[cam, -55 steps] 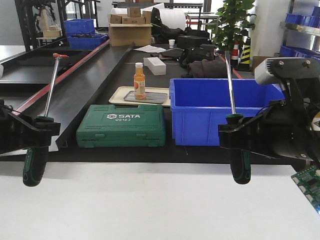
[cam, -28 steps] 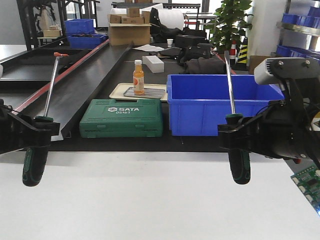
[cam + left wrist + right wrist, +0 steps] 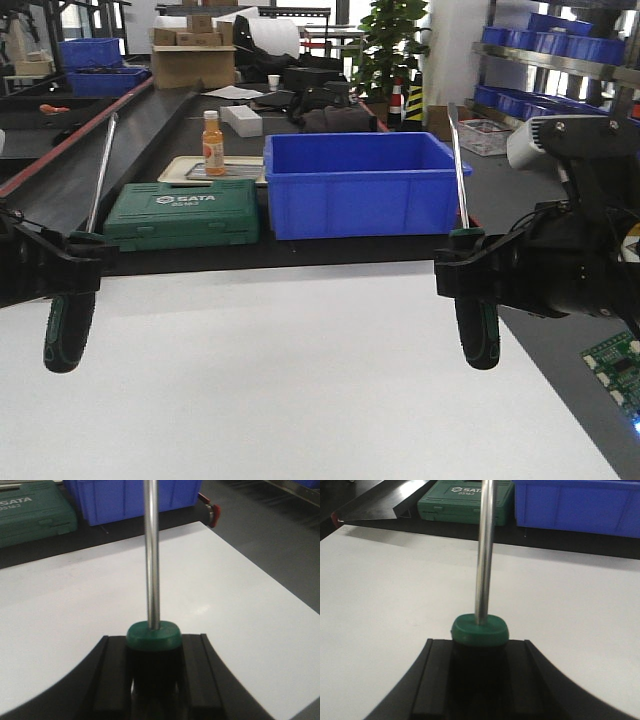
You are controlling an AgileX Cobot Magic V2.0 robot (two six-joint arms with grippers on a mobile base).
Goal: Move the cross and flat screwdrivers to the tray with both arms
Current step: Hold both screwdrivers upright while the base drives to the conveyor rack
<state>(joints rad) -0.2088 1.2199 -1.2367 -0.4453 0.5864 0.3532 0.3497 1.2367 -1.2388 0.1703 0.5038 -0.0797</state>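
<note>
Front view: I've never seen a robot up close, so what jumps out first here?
Two black claws each hold a long screwdriver upright above the white table: the left claw with the left screwdriver, the right claw with the right screwdriver. Behind, a blue crate stands centre, a green case to its left.

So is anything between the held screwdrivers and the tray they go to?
Yes. The green tool case and the blue crate stand between the screwdrivers and the grey tray, and an orange bottle stands on that tray.
</note>
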